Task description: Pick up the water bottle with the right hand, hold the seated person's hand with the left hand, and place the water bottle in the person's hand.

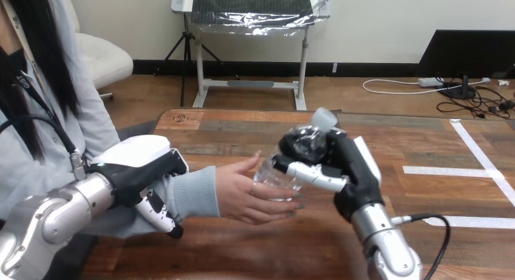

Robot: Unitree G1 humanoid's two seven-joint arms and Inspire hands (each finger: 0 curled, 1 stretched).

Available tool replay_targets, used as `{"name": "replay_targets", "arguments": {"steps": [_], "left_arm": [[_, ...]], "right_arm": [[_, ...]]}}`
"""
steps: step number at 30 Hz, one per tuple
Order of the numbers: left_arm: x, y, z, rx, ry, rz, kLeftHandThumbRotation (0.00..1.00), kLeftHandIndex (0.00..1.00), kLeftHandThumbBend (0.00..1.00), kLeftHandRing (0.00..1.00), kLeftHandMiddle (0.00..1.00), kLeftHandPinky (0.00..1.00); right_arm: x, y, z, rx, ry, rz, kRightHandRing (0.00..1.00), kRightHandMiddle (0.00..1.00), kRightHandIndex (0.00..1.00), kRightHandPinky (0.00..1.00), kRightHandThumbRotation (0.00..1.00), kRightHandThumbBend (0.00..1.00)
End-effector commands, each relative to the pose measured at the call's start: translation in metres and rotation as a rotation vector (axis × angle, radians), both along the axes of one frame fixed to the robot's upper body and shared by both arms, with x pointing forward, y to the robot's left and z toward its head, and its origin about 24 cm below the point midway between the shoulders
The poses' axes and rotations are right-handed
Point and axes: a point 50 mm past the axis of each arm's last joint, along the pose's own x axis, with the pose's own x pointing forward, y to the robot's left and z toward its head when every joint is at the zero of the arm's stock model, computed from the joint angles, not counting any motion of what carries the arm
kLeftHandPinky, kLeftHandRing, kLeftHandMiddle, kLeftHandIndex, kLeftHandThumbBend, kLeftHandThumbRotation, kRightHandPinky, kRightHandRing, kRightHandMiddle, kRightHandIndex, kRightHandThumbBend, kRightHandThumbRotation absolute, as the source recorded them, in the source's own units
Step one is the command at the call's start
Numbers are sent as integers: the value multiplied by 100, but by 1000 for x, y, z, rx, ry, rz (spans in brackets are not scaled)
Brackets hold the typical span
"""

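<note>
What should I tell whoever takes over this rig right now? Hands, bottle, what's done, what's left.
Left hand: curled round the person's forearm at the sleeve.
Right hand: shut on the water bottle, held tilted over the table.
The person's hand: open, palm up, against the bottle's lower end.
Done: pickup, hold. Left: release the bottle into that hand.

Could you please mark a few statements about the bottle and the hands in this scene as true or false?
1. The right hand curls its fingers round the bottle. True.
2. The bottle stands upright on the table. False: it is tilted and held off the table.
3. The person's hand touches the bottle. True.
4. The left hand lies flat on the table. False: its fingers curl round the person's forearm.
</note>
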Motion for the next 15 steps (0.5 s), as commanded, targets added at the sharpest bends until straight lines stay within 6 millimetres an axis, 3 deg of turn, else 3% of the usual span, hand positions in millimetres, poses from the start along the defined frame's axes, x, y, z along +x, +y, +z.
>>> {"name": "replay_targets", "arguments": {"steps": [1, 15], "left_arm": [[22, -26, 60, -36, -220, -105, 0, 30, 81, 23, 30, 17], [26, -33, 65, -34, -205, -102, 0, 30, 81, 23, 29, 17]], "right_arm": [[25, 16, 42, 15, -176, 29, 40, 48, 49, 34, 0, 74], [21, 27, 36, 15, -157, 51, 39, 47, 48, 33, 0, 75]]}}
